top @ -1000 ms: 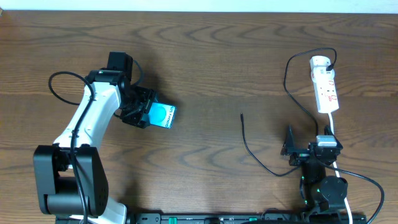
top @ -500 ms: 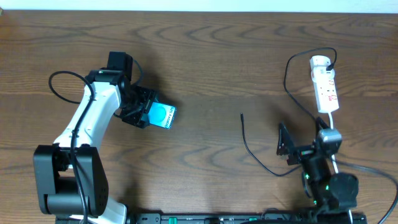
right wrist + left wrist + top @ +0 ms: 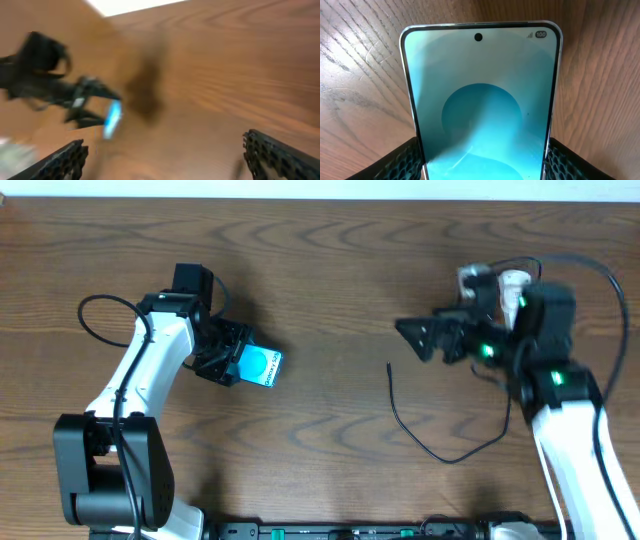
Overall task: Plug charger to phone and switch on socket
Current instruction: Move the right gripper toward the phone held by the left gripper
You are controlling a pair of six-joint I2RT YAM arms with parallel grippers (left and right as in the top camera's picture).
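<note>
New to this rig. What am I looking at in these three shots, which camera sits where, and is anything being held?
Two robot arms work at a wooden table. The wide picture comes from a fixed camera overhead. The other two come from a camera on each arm's wrist, looking past that arm's own fingers.

The left fingers are closed on the phone, whose turquoise screen is lit. That is the close-up picture. The right fingers stand wide open with nothing between them, and that view is blurred.

The charger, a thin black cable, lies on the table with its plug tip free. The socket, a white power strip, is mostly hidden behind the right arm.
</note>
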